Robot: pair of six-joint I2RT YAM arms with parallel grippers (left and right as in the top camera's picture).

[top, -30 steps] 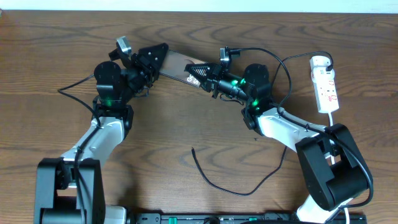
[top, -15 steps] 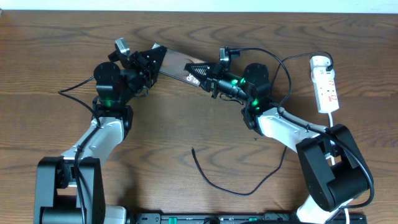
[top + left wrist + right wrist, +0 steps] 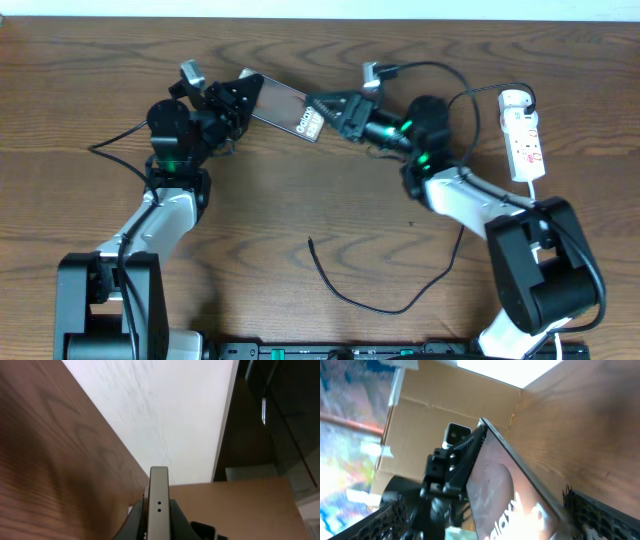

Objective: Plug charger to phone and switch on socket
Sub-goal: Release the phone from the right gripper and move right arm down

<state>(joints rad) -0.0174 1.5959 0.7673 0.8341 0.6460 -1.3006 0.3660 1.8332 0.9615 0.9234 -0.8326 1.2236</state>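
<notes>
The phone (image 3: 285, 105) is held off the table at the back, tilted, with its "Galaxy" lettering facing up. My left gripper (image 3: 243, 92) is shut on its left end. In the left wrist view the phone's thin grey edge (image 3: 159, 500) stands clamped in that gripper (image 3: 159, 521). My right gripper (image 3: 322, 112) is open at the phone's right end. In the right wrist view the phone's face (image 3: 505, 492) lies between the wide-apart fingers (image 3: 600, 515). The charger (image 3: 334, 289) lies loose on the table near the front, its tip free. The socket (image 3: 524, 140) lies at the far right.
A white cord (image 3: 545, 190) runs from the socket down past the right arm's base. A thin black wire (image 3: 115, 140) trails left of the left arm. A cardboard box (image 3: 445, 407) and a white wall stand behind the table.
My right gripper has opened off the phone and drawn back to the right. My left gripper has closed on the phone's left end, and the phone has shifted slightly left.
</notes>
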